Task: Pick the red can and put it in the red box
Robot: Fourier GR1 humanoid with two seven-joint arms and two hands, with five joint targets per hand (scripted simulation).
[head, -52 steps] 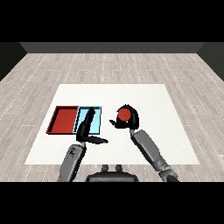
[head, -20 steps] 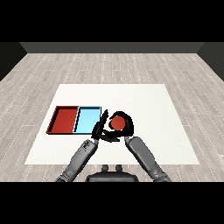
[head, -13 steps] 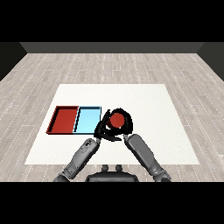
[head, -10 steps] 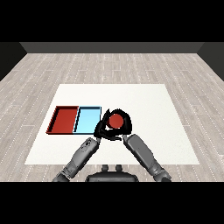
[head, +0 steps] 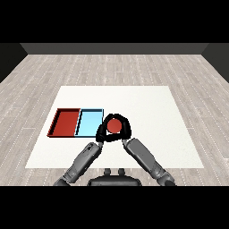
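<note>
Only the round top of the red can (head: 114, 125) shows; its sides are hidden behind the two black hands. Where the left hand (head: 103, 132) ends and the right hand (head: 127, 129) begins cannot be told, nor which fingers touch the can. Both forearms are cut off at the lower edge.

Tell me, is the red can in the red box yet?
Not yet. The red can is held between both hands, right of the light blue tray; the red tray holds nothing.
</note>
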